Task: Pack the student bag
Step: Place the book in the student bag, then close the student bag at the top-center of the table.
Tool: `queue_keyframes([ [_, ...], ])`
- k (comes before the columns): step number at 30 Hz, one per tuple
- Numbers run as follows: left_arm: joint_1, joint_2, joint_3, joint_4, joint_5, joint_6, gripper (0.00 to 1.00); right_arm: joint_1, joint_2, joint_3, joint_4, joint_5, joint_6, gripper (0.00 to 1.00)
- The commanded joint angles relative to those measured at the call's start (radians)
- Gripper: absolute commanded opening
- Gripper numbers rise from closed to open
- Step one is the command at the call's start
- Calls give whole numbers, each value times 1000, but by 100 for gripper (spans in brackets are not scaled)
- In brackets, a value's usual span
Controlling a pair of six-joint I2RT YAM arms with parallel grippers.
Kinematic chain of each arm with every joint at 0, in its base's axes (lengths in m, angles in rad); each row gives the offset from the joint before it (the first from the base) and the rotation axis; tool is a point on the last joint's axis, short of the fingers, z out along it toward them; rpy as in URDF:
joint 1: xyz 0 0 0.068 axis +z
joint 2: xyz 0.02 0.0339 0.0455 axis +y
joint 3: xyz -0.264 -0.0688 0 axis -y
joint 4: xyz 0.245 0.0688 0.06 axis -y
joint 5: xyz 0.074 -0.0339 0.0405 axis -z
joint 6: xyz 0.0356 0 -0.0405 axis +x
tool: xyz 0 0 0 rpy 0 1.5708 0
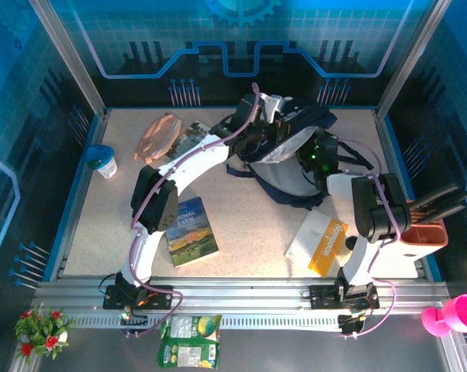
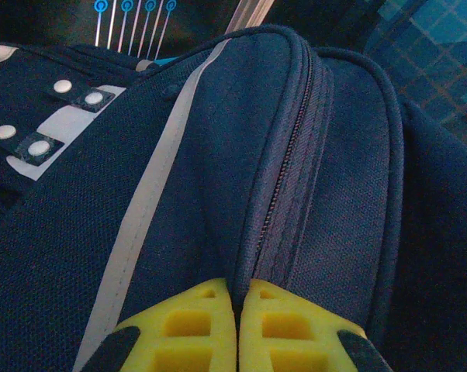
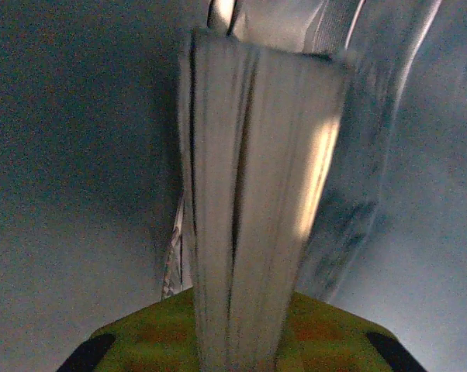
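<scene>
Tabletop (image 1: pixel 249 225); right gripper (image 3: pixel 235 341) inside student bag (image 2: pixel 78 232)

Blue-tinted overhead light, sharp from above; the right wrist view is dim, blurred and grainy.

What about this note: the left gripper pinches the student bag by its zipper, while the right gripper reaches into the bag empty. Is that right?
Not quite. The right gripper is not empty: the right wrist view shows a book, page edges toward the camera, between its fingers inside the student bag. The rest holds: the left gripper pinches the bag by its zipper.
</scene>
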Motion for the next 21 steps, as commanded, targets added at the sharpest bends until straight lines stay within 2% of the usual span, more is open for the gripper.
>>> queue_keyframes([
  [1,19,-80,6,127,23,-34,0,17,6,33,64,5,-9,37],
  [2,21,-79,5,127,22,-36,0,18,-14,27,15,14,-22,44],
  [5,28,-78,-4,122,13,-46,0,10,-103,2,-156,57,-69,57],
  [12,35,-49,-17,78,-10,-49,0,-25,-434,-194,-442,127,-171,67],
  [17,32,-25,-38,68,19,-59,0,-40,-683,-217,-698,201,-295,74],
  [19,25,-27,-54,53,26,-62,7,-43,-753,-191,-796,230,-348,78],
  [21,21,-32,-75,16,22,-77,22,-46,-804,-147,-886,240,-408,81],
])
